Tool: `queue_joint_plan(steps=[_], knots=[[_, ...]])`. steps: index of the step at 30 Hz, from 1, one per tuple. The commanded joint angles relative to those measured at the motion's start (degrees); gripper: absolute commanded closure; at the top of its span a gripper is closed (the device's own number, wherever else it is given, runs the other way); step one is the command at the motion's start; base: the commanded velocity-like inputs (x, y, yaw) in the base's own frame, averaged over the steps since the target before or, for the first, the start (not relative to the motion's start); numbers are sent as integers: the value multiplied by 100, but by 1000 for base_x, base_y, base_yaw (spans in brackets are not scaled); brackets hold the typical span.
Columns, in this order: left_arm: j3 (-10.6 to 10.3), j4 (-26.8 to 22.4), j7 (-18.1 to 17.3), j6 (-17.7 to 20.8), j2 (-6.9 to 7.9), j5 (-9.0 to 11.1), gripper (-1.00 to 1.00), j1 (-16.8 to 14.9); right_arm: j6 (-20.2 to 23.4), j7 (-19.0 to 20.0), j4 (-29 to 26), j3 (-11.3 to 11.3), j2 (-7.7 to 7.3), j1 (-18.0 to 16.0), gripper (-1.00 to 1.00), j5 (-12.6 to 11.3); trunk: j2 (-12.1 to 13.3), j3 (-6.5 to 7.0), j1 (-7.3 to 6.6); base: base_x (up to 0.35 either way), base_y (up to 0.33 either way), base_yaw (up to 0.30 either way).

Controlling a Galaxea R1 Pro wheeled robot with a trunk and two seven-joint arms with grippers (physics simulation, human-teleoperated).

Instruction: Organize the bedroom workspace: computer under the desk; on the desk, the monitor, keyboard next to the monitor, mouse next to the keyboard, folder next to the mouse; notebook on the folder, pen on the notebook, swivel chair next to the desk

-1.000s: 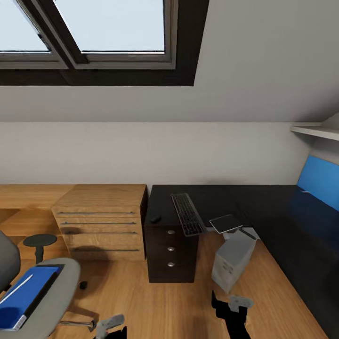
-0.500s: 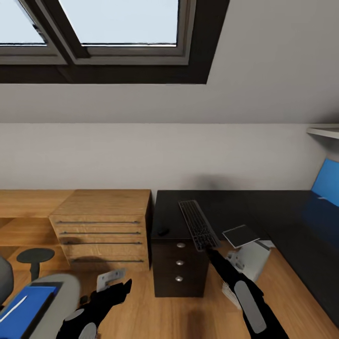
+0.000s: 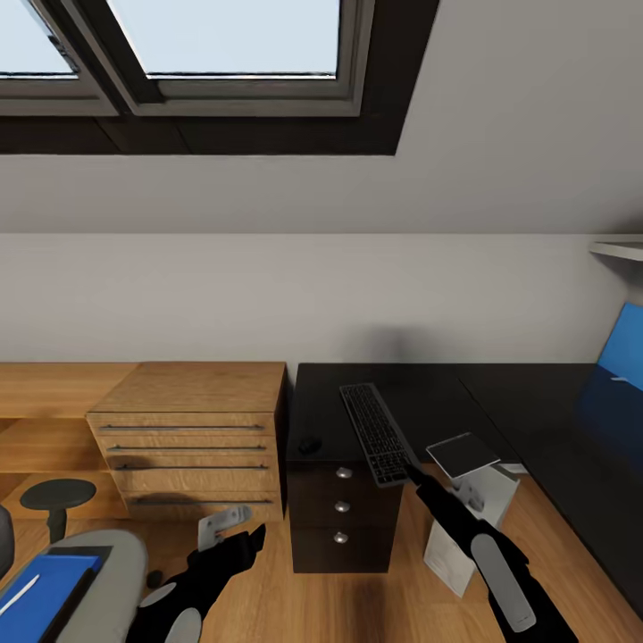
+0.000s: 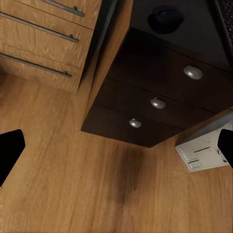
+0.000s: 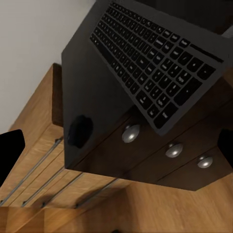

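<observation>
— Where's the keyboard?
— On the black tabletop, lying slantwise over its front edge above the drawer unit, one end jutting past the edge. The mouse sits near the tabletop's left front corner, apart from the keyboard.
— And the computer?
— On the floor just right of the drawers, tilted, with the notebook at the tabletop's front edge above it.
— The folder?
— On the chair seat, a pale pen on top.
— The pincers?
— Left pincer is spread wide above the floor before the oak drawers. Right arm reaches toward the keyboard's near end; its pincer is wide too, holding nothing.
</observation>
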Motion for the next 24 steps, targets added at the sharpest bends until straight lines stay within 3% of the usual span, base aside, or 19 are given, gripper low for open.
queue_joint_plan(steps=[1,6,24], knots=[[-12,-9,94,12,-5,56,-100,-5,49,17,-1,-13,-2,-4,-100,-28,-48,-27,24,0,0,0],[-18,-8,216,12,-5,49,-100,-5,257,20,2,-14,2,-4,-100,-33,-249,-117,133,0,0,0],[-23,4,480,21,-15,62,-100,-5,274,35,149,-25,11,-4,-100,-30,-971,-440,529,0,0,0]])
